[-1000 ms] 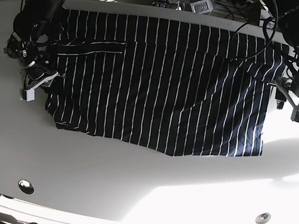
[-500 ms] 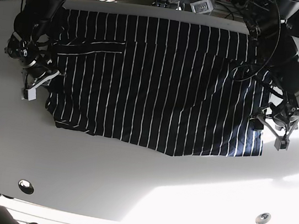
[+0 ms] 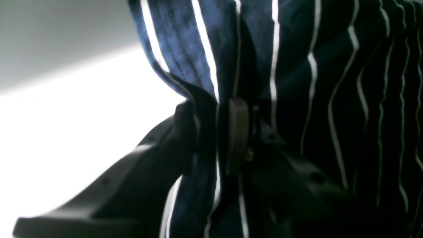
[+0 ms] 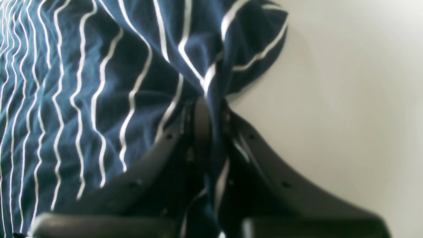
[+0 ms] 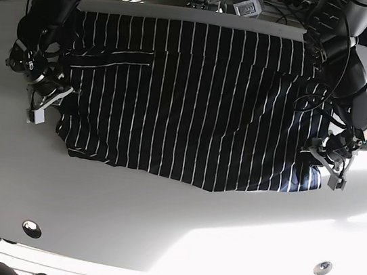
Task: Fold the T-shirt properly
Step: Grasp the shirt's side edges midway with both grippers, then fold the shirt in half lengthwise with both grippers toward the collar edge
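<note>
Navy T-shirt (image 5: pixel 195 105) with thin white stripes lies on a white table (image 5: pixel 158 223).

T-shirt (image 5: pixel 195 105): soft matt navy cloth, white stripes. Table (image 5: pixel 158 223): smooth white, slight sheen. Gripper fingers (image 3: pixel 238 135): matt black plastic.

My left gripper (image 3: pixel 211 135) is low at the base view's right side, jaws closing on a fold of the shirt (image 5: pixel 196 98) — fabric bunched between the pads. My right gripper (image 4: pixel 211 122) mirrors it at the opposite side, already clamped. Both arms reach down from the far edge, wrists bent.
</note>
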You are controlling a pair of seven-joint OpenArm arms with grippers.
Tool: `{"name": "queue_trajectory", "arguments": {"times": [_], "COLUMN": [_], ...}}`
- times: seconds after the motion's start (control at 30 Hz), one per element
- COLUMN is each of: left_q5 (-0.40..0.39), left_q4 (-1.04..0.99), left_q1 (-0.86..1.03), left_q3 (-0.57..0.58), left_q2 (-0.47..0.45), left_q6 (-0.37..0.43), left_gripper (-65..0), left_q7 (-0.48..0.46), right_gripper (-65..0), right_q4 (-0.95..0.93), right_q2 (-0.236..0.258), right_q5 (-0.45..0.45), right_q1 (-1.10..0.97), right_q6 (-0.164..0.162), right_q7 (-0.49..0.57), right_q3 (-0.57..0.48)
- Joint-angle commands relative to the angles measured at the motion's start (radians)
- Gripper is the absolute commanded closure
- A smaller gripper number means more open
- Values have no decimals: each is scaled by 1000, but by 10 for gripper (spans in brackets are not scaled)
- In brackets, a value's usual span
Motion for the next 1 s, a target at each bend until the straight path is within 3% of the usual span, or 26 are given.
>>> {"name": "queue_trajectory", "arguments": {"times": [0.03, 0.23, 0.43, 0.6, 0.9, 0.97, 1.0], "left_q5": [29, 31, 28, 26, 26, 26, 26], "left_q4": [-3, 169, 307, 445, 458, 458, 458], "left_q1": [-1, 8, 8, 36, 77, 85, 86], "left_q3": [3, 2, 0, -3, 2, 2, 2], "left_q2": [2, 7, 10, 24, 30, 30, 30], "left_q6": [-6, -31, -31, -31, -31, -31, -31], "left_gripper": [-18, -4, -4, -4, -4, -6, -6], "left_q7": [30, 33, 119, 148, 148, 148, 148], "right_gripper": [-22, -22, -22, -22, -27, -51, -103], "right_q4": [11, 11, 20, 172, 177, 183, 203], "right_q2": [14, 35, 42, 42, 35, 34, 34], "right_q5": [-9, -10, -3, -4, -9, -1, -1], "right_q1": [30, 56, 52, 0, -48, -82, -91], "right_q6": [-1, -1, -1, -1, -1, -1, -1], "right_q7": [-4, -4, -4, -18, -68, -68, -70], "right_q3": [1, 1, 3, 44, 49, 51, 51]}}
